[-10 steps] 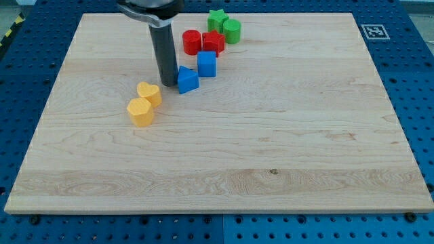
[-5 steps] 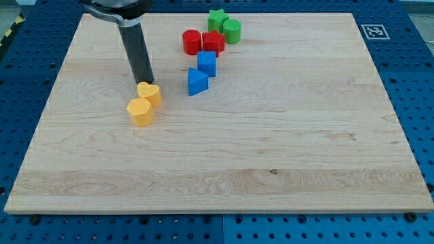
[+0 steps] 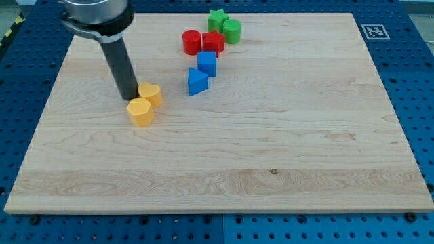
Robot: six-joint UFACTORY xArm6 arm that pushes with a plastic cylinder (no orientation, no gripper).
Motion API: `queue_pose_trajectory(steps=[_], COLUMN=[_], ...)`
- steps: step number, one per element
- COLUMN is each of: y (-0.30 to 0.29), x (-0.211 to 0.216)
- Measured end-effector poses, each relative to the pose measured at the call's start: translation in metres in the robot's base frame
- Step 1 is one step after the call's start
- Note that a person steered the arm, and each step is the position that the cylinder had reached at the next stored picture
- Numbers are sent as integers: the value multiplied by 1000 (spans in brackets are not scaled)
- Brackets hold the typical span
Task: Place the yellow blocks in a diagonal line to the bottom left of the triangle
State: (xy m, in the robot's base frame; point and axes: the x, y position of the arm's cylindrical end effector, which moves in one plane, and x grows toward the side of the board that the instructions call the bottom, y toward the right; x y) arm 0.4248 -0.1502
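Note:
Two yellow blocks sit on the wooden board left of centre: a heart-shaped one and a hexagonal one touching it at its lower left. The blue triangle lies up and to the right of them, with a blue cube just above it. My tip is down on the board, right against the left side of the yellow pair, at the seam between the two blocks.
A red cylinder and a red star sit near the view's top, with a green star and a green cylinder behind them. A marker tag is beyond the board's top right corner.
My tip has moved left and down, from beside the blue triangle to the left of the yellow blocks. The blue triangle was nudged slightly right early on. The yellow blocks have not moved.

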Motion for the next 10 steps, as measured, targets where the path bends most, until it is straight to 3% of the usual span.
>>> queue_pose_trajectory(steps=[2,6,10], y=[32,36,-1], x=[0,1,20])
